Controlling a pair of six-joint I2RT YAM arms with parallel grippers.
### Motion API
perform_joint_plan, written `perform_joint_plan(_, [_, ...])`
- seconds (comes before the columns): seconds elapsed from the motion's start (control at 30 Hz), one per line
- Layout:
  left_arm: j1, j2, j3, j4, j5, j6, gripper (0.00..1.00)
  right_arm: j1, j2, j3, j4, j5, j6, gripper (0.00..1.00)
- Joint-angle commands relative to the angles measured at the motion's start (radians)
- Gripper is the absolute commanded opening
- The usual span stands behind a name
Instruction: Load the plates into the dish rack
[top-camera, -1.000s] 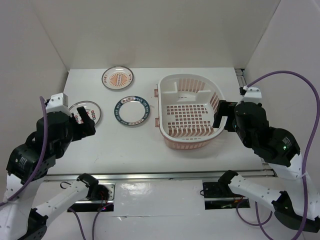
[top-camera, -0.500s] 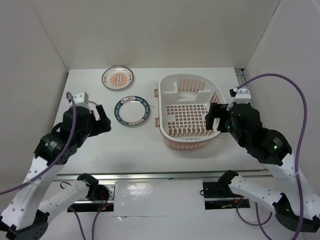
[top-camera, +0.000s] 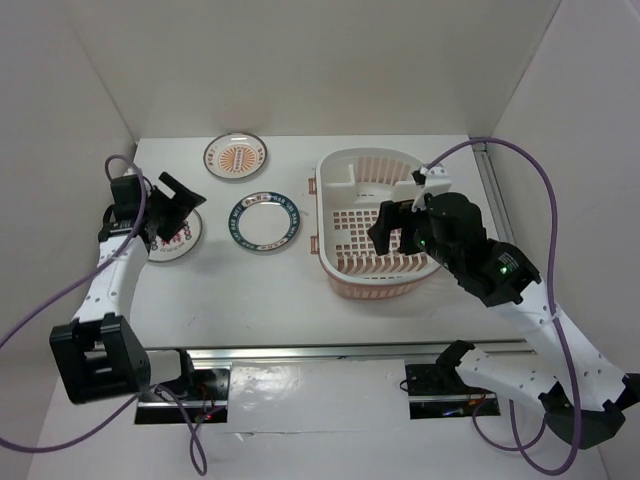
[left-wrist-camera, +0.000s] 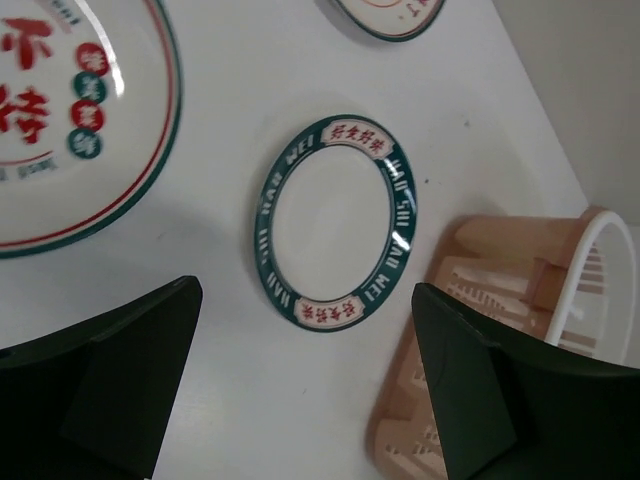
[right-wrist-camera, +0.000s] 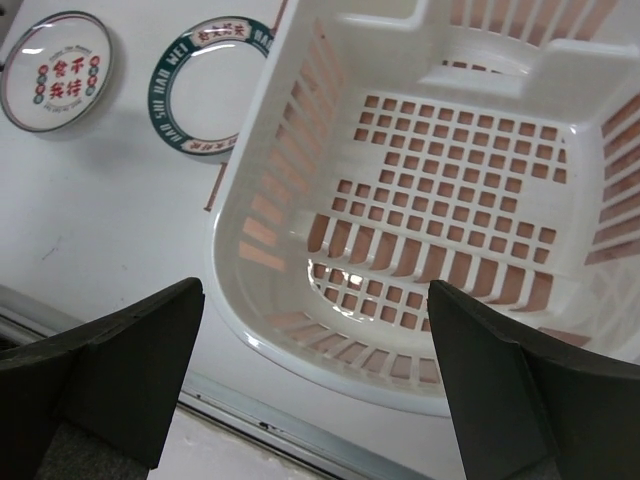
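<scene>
Both sets of jaws spread; only the overhead view shows the sunburst plate (top-camera: 236, 157) whole.

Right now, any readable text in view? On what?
"HAO SHI HAO WEI": blue-rim plate, left arc; other lettering unclear.
"不", "待": red-mark plate, in red; small print blurred.
Sunburst plate: marks too small.
Rack: none.
</scene>
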Motion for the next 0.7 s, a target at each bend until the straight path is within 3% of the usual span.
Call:
perform_joint_plan(0.0, [0.002, 0.101, 0.066, 0.276, 0.156, -0.049, 1.00, 0.000, -0.006, -0.023, 0.115, -0.073, -0.023, 1.00])
perform_joint_plan(0.17, [0.002, 0.374, 0.236, 0.368, 0.183, -0.010, 1.00, 0.009, -0.006, -0.092, 0.185, -0.158, -0.023, 1.00])
perform_joint_plan(0.3, [0.002, 0.620, 0.472, 0.322, 0.180, 0.020, 1.00, 0.009, -0.006, -0.123, 0.220, -0.189, -0.023, 1.00])
perform_joint_plan(0.43, [0.002, 0.816, 0.598, 0.310, 0.180, 0.020, 1.00, 0.018, -0.006, -0.135, 0.242, -0.189, -0.023, 1.00])
perform_joint_plan(0.67, [0.011, 1.002, 0.692, 0.325, 0.150, -0.007, 1.00, 0.037, 0.014, -0.117, 0.242, -0.189, -0.023, 1.00])
